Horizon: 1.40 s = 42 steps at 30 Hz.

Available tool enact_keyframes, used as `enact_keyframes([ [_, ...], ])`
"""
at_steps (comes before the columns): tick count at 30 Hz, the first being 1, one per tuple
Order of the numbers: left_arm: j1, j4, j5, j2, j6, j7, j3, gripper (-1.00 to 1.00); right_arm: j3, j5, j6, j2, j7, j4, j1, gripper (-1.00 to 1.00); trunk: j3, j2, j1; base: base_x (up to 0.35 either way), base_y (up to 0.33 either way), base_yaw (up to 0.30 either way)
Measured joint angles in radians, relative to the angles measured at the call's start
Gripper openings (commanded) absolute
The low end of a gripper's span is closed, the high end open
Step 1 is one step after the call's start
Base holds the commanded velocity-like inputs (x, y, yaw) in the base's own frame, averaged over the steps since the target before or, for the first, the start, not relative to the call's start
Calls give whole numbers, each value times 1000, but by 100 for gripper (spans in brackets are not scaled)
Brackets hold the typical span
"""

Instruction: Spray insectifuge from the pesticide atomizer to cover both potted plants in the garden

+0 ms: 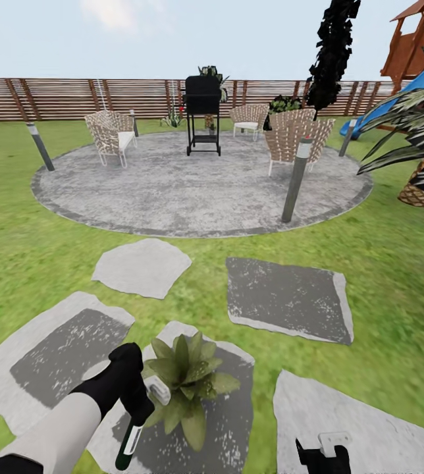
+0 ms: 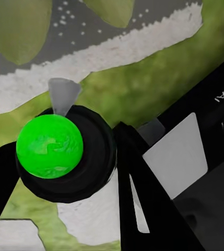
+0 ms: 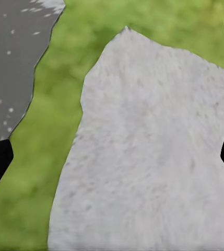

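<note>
A potted plant (image 1: 185, 378), a low rosette of pointed green leaves, sits on a grey stepping stone (image 1: 228, 428) in the lawn of the garden, near the bottom of the head view. My left gripper (image 1: 138, 409) is shut on the pesticide atomizer (image 1: 130, 442) just left of the rosette. The sprayer's grey nozzle is clear of the leaves and its dark green handle hangs below my hand. In the left wrist view the atomizer (image 2: 50, 149) is a bright green ball in a black ring beside a black finger (image 2: 143, 204), with leaves (image 2: 15, 26) beyond. My right gripper (image 1: 324, 453) (image 3: 112, 157) is open over a pale stone (image 3: 148, 151).
Several stepping stones (image 1: 288, 299) lead to a round grey patio (image 1: 199, 187) with wicker chairs (image 1: 111, 135), a black grill (image 1: 203, 112) and bollard lights (image 1: 297, 178). A slatted wooden fence (image 1: 60, 99) closes the back. A palm (image 1: 423, 131) and a playset slide (image 1: 396, 99) stand at the right.
</note>
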Motion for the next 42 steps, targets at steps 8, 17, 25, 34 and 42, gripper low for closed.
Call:
enact_keyframes([
  [8, 2, 2, 0, 2, 0, 19, 0, -100, 0, 0, 0, 1, 0, 0, 0, 100, 0, 0, 0, -5, 0, 0],
  [17, 35, 14, 2, 23, -3, 48, 3, -100, 0, 0, 0, 2, 0, 0, 0, 100, 0, 0, 0, 0, 0, 0],
  [25, 37, 2, 7, -16, -1, 57, 3, -100, 0, 0, 0, 2, 0, 0, 0, 100, 0, 0, 0, 0, 0, 0],
  [34, 37, 22, 0, 15, -5, 56, 4, -100, 0, 0, 0, 2, 0, 0, 0, 100, 0, 0, 0, 0, 0, 0],
  [42, 37, 92, 1, 54, -104, 52, 24, -100, 0, 0, 0, 2, 0, 0, 0, 100, 0, 0, 0, 0, 0, 0],
])
